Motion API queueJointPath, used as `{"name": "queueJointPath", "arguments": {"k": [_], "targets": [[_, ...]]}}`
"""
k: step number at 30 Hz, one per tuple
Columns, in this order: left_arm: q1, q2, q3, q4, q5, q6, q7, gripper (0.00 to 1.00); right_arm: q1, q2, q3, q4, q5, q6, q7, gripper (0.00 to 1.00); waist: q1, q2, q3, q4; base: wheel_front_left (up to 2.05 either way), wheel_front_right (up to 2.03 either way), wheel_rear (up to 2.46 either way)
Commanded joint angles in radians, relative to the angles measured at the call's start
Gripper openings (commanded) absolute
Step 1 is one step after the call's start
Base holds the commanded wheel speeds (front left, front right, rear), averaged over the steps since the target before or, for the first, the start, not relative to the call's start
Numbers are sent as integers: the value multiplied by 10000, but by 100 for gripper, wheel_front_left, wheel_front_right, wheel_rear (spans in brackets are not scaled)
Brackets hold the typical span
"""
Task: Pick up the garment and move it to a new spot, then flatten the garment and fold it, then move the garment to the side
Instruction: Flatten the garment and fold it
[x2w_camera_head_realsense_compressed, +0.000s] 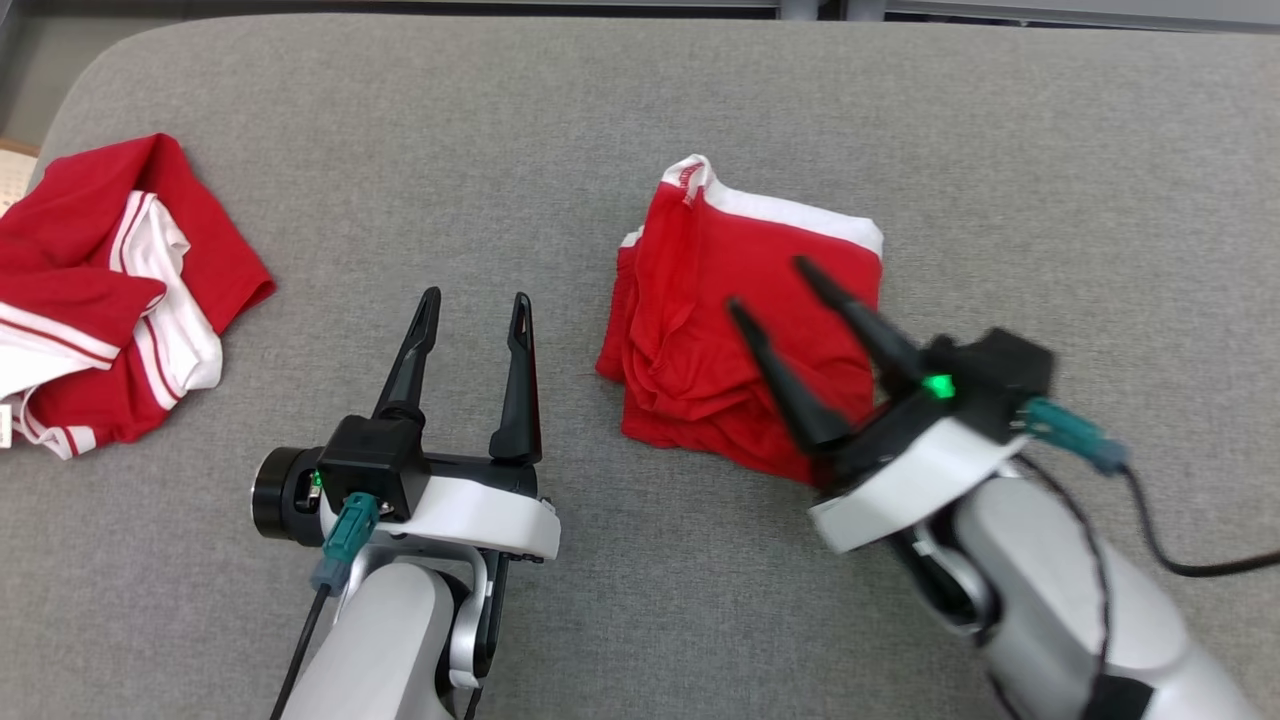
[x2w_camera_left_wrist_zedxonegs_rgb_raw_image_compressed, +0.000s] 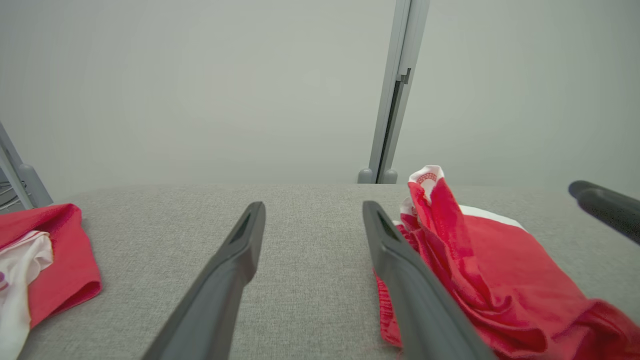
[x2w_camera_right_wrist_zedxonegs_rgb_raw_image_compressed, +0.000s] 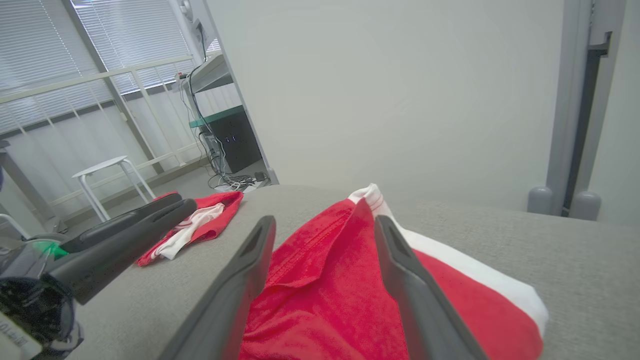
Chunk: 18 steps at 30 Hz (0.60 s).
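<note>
Garment (x2w_camera_head_realsense_compressed: 690, 300): red with a white waistband, lying a bit right of the middle of the worktop (x2w_camera_head_realsense_compressed: 600, 120), well off every edge. Looks already folded into a compact stack, waistband along the far side, layers rumpled and bunched at the near-left side. One waistband corner sticks up at the far-left.

Step in hand, my read: the fold is done or nearly so, and the move to the side is left. To do it well, pinch through all the layers at one edge, not just the top ply. Support the opposite edge with the other arm, then lift low or slide so the stack doesn't open. Press down the raised corner first. Set it apart from the other red-and-white garment (x2w_camera_head_realsense_compressed: 90, 290) heaped at the left edge.

Right tool (x2w_camera_head_realsense_compressed: 768, 284): fingers spread wide, angled over the garment's near-right part, gripping nothing. It is blurred, and I can't tell if the tips touch the cloth.

Left tool (x2w_camera_head_realsense_compressed: 476, 296): fingers spread wide and empty, over bare worktop just beside the garment's left side.
</note>
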Motion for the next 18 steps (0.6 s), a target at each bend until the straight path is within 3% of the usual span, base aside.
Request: {"name": "queueJointPath", "arguments": {"k": [1,12,18], "targets": [[-14,32,45,16,72,-23,-22,100,146,-110,-87,-37,-69,0,-66,100,0,0,-51,-60,0,0,0],[337,36,527,221,470,-257,-22,100,2400,-955,-4253,-973,-1027,0,-189,100,0,0,-507,-465,0,0,0],[606,57,781,368,734,-434,-22,100,3537,-931,-5580,-1254,-1581,0,-74,100,0,0,-733,-636,0,0,0]]}}
